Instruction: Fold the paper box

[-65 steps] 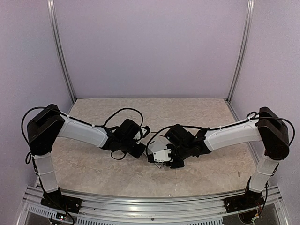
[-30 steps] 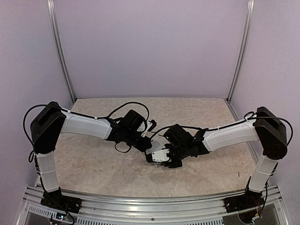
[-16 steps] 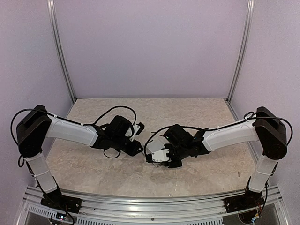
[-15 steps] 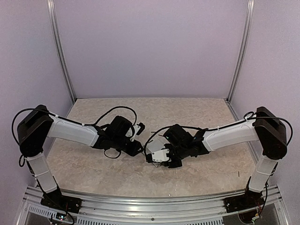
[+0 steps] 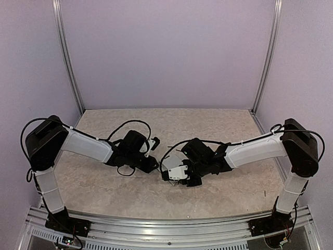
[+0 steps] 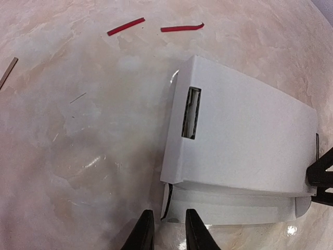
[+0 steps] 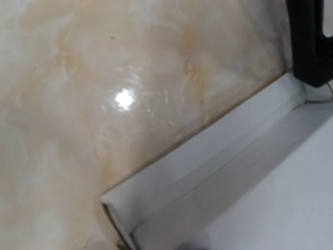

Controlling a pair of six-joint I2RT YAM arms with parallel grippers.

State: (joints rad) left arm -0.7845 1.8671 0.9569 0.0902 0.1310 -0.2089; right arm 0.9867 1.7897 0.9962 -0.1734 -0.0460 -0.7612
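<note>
Paper box (image 6: pixel 244 140) sat near the middle of the marbled counter (image 5: pixel 104 187), partly folded, with a dark slot (image 6: pixel 191 113) in its top panel and a flap showing under its lower edge. Left tool (image 6: pixel 168 228), at the bottom of the left wrist frame, held nothing; its fingers stood slightly apart, with the box's near corner just ahead of the gap. Right tool (image 6: pixel 321 186) stood part open at the box's right edge, one black finger above the panel and one below. Two red strips (image 6: pixel 126 26) lay apart from the box, upper left.
</note>
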